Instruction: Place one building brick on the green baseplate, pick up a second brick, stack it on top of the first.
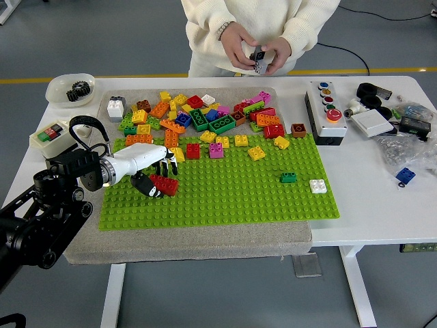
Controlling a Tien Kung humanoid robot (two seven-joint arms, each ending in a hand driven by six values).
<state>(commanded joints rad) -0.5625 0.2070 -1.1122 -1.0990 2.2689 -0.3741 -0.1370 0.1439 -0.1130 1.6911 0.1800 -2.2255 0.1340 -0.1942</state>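
Note:
The green baseplate (225,195) lies on a grey mat. My left hand (156,175) reaches in from the left over the plate's left part. Its thumb and curled fingers (166,164) close around a red brick (164,183) that sits low on the plate. A pile of loose coloured bricks (198,116) lies along the plate's far edge. A small green brick (288,178) and a white brick (317,185) stand on the plate's right part. My right arm is out of view.
A person at the far side holds a small grey object (258,60) in both hands. A button box (326,113) and loose parts lie at the right, with a blue brick (405,175). A bowl of gears (70,89) and a switch box (49,136) sit at the left.

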